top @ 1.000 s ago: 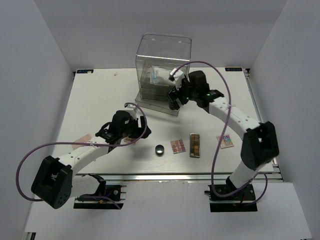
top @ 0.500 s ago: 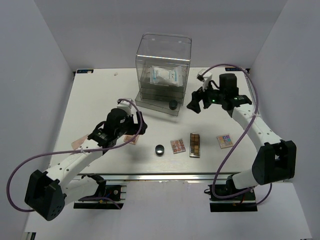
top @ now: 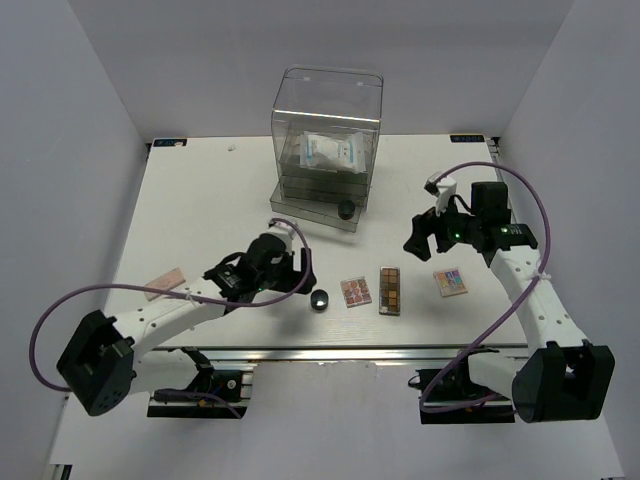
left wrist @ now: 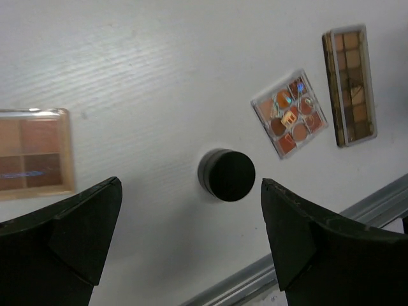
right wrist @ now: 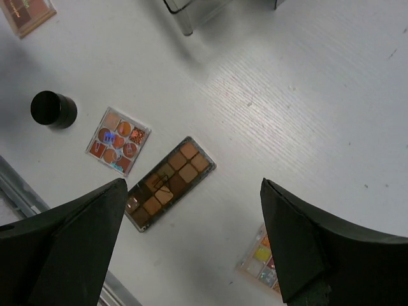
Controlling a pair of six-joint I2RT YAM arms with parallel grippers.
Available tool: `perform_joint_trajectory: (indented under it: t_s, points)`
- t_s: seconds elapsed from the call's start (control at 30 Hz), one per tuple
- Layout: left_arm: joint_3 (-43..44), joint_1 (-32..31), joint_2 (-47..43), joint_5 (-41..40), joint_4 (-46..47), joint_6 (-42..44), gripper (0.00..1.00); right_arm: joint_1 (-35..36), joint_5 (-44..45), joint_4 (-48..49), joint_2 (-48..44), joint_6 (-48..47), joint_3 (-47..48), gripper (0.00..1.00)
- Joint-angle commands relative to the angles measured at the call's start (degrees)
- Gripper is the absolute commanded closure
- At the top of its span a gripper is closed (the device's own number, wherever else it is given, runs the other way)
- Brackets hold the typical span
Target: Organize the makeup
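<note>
The left gripper is hanging over the round black pot with its jaws spread wide and nothing between them. The pot is sitting just right of the midline between the two fingers, low in the middle of the left wrist view, so this is looking like a line-up for a grasp, not a grasp under way. The pot is resting upright on the white table, small and plain-lidded, apart from everything else, which should be making it an easy pick from above.

To its right the nine-pan palette is lying flat at an angle, its reddish-brown pans showing through a clear cover. Just beyond it the long narrow palette is showing two rows of tan and brown squares. At the left edge of that view the brown palette is lying flat with four large pans.

The right gripper is also standing wide open and empty, hovering above bare table beyond the long palette's far end. The multicoloured palette is lying just below it in the overhead view, and the pink palette is lying alone at the left.

At the top centre the clear drawer box is holding the white packet. Its bottom drawer is standing pulled out toward the arms — presumably to receive the flat pieces.
</note>
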Motion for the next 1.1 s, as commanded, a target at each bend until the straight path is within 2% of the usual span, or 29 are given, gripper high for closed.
perform_joint_trajectory:
  t_s: [0.0,0.27,0.53,0.67,0.83,1.07]
  points:
    - [3.62,-5.98,2.16,-4.13,-1.71,-2.14,0.02,-1.91,-0.77,-2.73,-1.96,-0.93,-0.77,0.11]
    - [4.67,-12.92,7.61,-9.32,-0.57,-3.54,0.02,-4.99,-1.73,-4.76,-3.11,-3.22,-2.17,0.11]
    - [10.91,-14.78,18.85,-18.45,-5.48,-6.97,0.02,-5.43,-4.11,-3.97,-5.66,-0.76,-3.14,0.11]
    - [11.53,-15.66,21.06,-21.10,-5.66,-7.94,0.03,-5.52,-3.94,-4.94,-6.27,-1.46,-3.41,0.11]
    - [12.50,-15.92,22.82,-23.39,-7.41,-9.69,0.12,-5.43,-3.49,-5.21,-5.22,-1.46,-2.97,0.11]
    - [13.29,-16.36,26.25,-21.02,-6.28,-10.40,0.25,-5.52,-4.02,-4.50,-3.73,-0.76,-2.62,0.11]
